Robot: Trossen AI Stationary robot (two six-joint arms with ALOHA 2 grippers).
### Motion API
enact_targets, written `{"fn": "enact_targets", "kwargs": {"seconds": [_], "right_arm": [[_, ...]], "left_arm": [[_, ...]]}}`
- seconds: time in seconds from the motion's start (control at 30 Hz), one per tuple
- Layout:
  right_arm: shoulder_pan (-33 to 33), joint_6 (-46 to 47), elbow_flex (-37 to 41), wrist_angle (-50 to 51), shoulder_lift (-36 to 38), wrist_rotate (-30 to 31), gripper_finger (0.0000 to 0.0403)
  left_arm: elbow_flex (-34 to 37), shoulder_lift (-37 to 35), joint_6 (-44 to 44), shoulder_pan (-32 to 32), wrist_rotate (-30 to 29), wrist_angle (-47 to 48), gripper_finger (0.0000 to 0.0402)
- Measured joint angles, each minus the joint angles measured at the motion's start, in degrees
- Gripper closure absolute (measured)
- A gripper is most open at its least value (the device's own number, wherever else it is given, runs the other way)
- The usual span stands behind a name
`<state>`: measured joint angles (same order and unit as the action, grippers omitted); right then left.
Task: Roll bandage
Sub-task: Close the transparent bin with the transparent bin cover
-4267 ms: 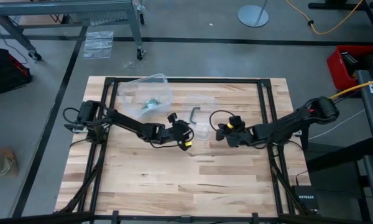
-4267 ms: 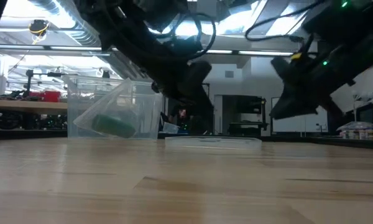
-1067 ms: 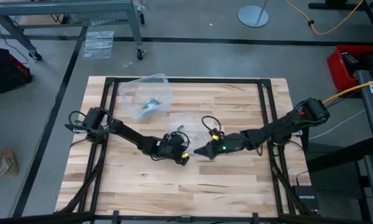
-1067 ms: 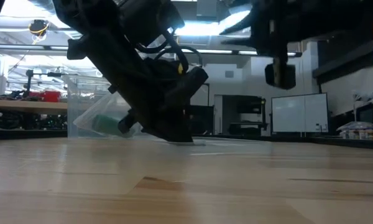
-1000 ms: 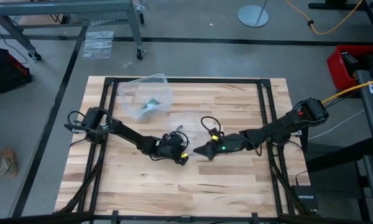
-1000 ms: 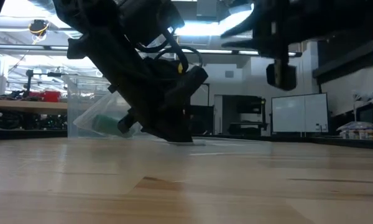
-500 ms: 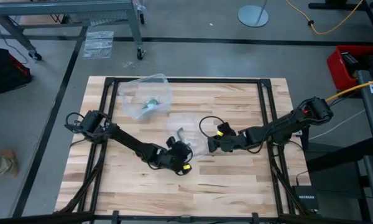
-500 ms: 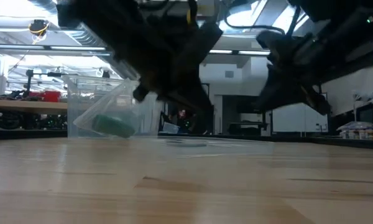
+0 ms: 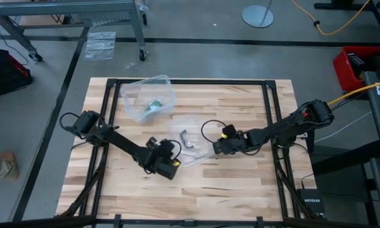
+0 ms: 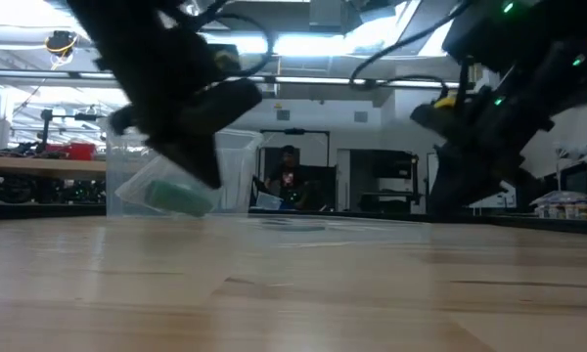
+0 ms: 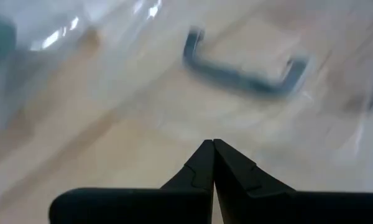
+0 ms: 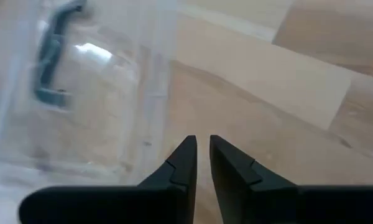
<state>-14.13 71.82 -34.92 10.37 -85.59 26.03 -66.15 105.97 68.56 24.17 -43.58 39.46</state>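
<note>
The bandage [image 9: 153, 105] [image 10: 176, 196] is a small green roll lying inside a clear tub [image 9: 149, 95] at the table's far left. A clear plastic bag [image 9: 196, 152] with a grey U-shaped clip [image 9: 187, 137] [image 11: 242, 65] [image 12: 50, 50] lies flat at the table's middle. My left gripper [image 9: 173, 166] [image 11: 212, 143] [image 10: 210, 176] is shut and hangs above the wood, on the near left of the bag. My right gripper [image 9: 214, 147] [image 12: 200, 140] [image 10: 445, 200] slants down at the bag's right edge, with a narrow gap between its fingertips. My right gripper stands low at the clear bag's right edge [image 12: 168, 124], slanting down from the table's right. Bare wood shows in the gap between its fingertips. I cannot tell whether a finger touches the plastic.
A black frame [image 9: 177, 81] runs around the tabletop, with rails along both sides. Bare wood [image 9: 202, 190] stretches from the bag to the near edge. Beyond the far edge a person [image 10: 290, 181] sits in the room.
My left gripper has risen off the table beside the bag and drawn back toward the near left corner, staying shut. My right gripper has tipped its fingers from nearly level to slanting down and has sunk at the bag's right edge.
</note>
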Motion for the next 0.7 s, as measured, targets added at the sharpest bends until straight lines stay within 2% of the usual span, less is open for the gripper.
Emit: {"fn": "enact_targets", "kwargs": {"seconds": [0.1, 0.27, 0.43, 0.7], "right_arm": [[2.3, -0.1, 0.0, -0.6, -2.3, -2.7, 0.0354], [3.8, -1.7, 0.0, -7.2, -5.5, -4.4, 0.0354], [3.8, -3.1, 0.1, -12.6, -6.6, -5.1, 0.0354], [3.7, -3.1, 0.0, -13.7, -6.7, -7.8, 0.0354]], "left_arm": [[1.2, 0.0, 3.3, 0.5, 3.2, 1.2, 0.0401], [3.6, 0.2, 7.9, 0.6, 4.0, 0.6, 0.0401], [5.2, 0.6, 7.5, 0.0, 5.1, -3.7, 0.0401], [7.6, 1.9, 6.3, -1.9, 6.7, -10.4, 0.0401]]}}
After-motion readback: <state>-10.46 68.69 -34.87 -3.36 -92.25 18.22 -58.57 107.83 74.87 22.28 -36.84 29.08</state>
